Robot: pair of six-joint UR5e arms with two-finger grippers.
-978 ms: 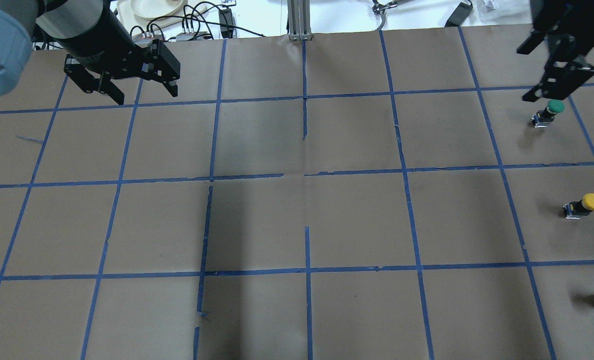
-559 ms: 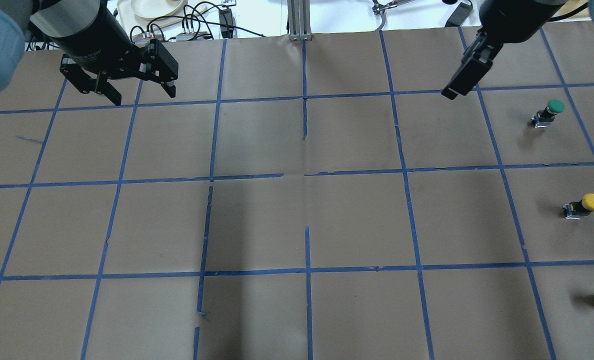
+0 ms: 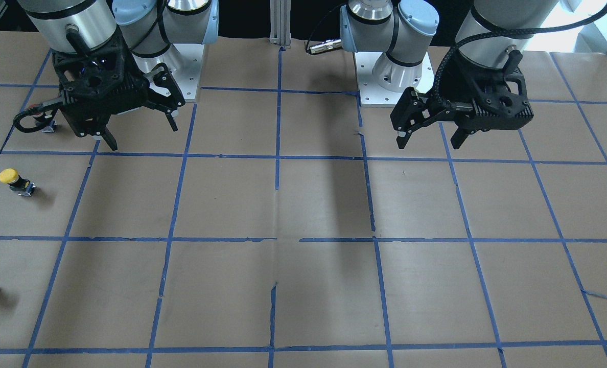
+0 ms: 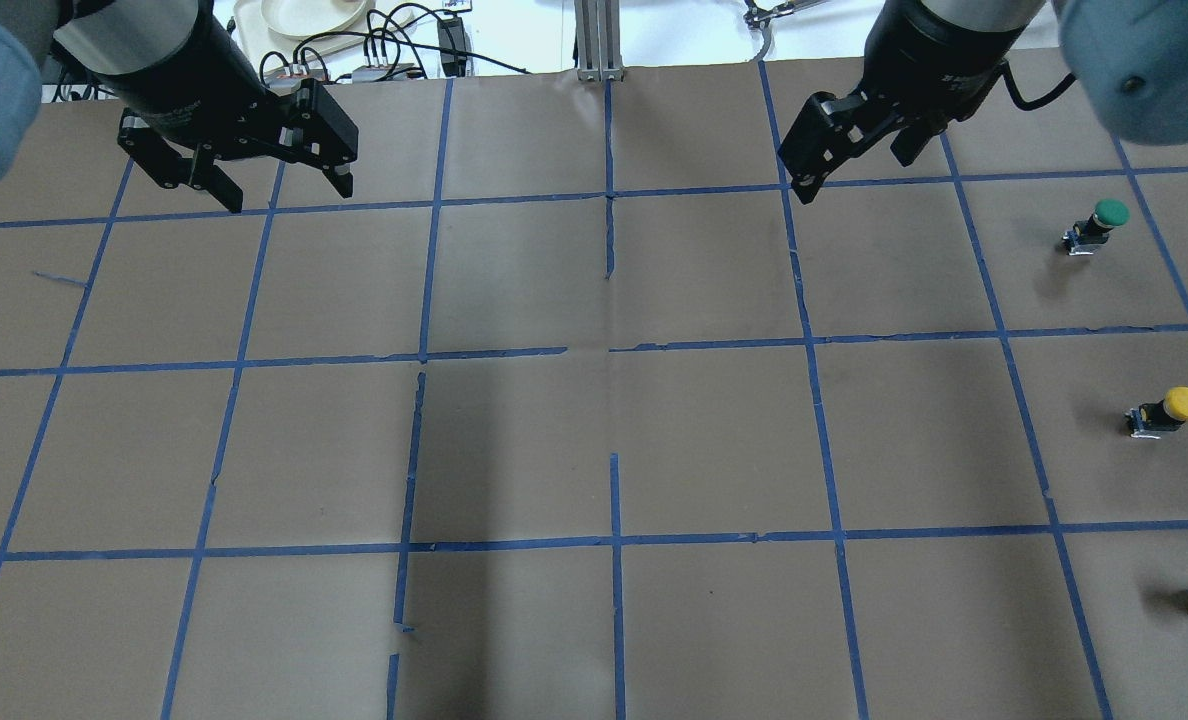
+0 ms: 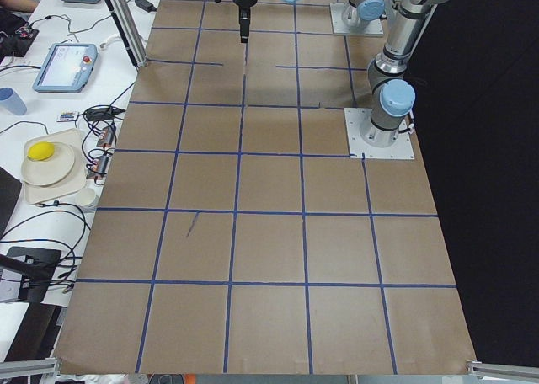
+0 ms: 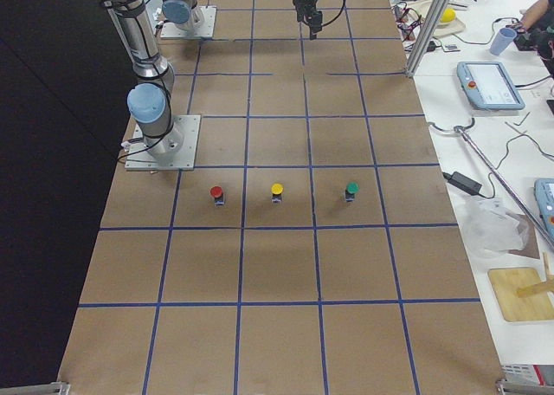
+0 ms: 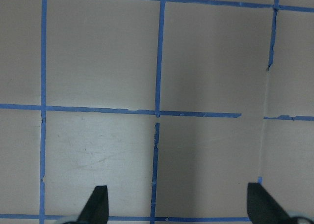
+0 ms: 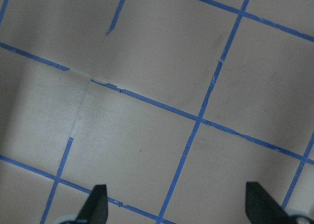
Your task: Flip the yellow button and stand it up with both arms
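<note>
Left gripper and right gripper hang raised and well apart, jaws of both spread wide, holding nothing

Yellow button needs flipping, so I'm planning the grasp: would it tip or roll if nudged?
The yellow button has a wide cap over a narrow base, so a sideways push would probably tip it. Lying down, its round cap might let it roll. Small, hard-looking: likely light and rigid.

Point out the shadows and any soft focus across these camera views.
Overhead exterior: a broad soft shadow runs down the middle of the table; the right arm's pale blue joint cap is out of focus. Exterior front-facing: the yellow button casts a small shadow to its view-right. Left wrist-mounted: the fingertips look blurred.
</note>
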